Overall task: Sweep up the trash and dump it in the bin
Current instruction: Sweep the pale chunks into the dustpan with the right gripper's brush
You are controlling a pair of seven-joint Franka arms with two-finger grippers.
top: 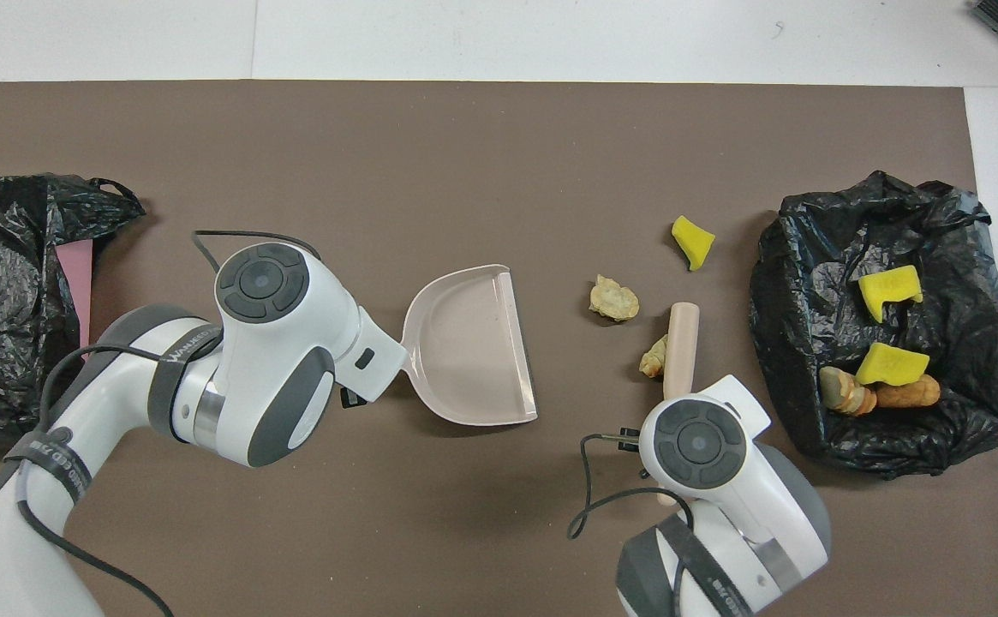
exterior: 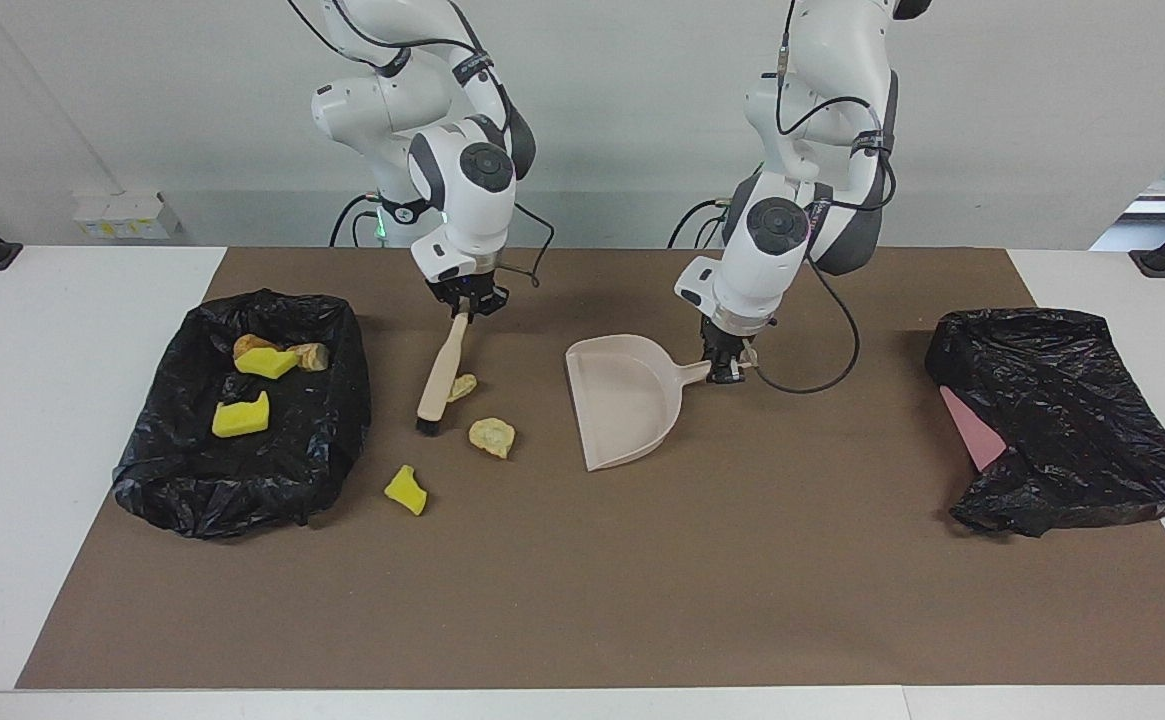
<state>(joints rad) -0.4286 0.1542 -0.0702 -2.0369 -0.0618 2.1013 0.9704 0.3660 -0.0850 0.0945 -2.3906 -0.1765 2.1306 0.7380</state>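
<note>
On the brown-matted counter [exterior: 582, 600], mid-sweep, the right gripper [exterior: 466, 305] was clamped on the wooden-handled brush [exterior: 441, 378] beside three loose yellow and tan trash chunks [exterior: 492, 436] near mid-counter, the left gripper [exterior: 727, 365] gripped the beige plastic dustpan [exterior: 622, 400], and next, probably, the chunks needed pushing into it.

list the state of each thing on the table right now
left gripper: shut on the dustpan handle
right gripper: shut on the brush handle
dustpan: empty, mouth toward the loose trash
brush: tilted, bristles down on the mat, beside a tan lump
loose trash: three bits on the mat
bin bag: open, four bits inside
second bag: crumpled, pink thing showing
</note>
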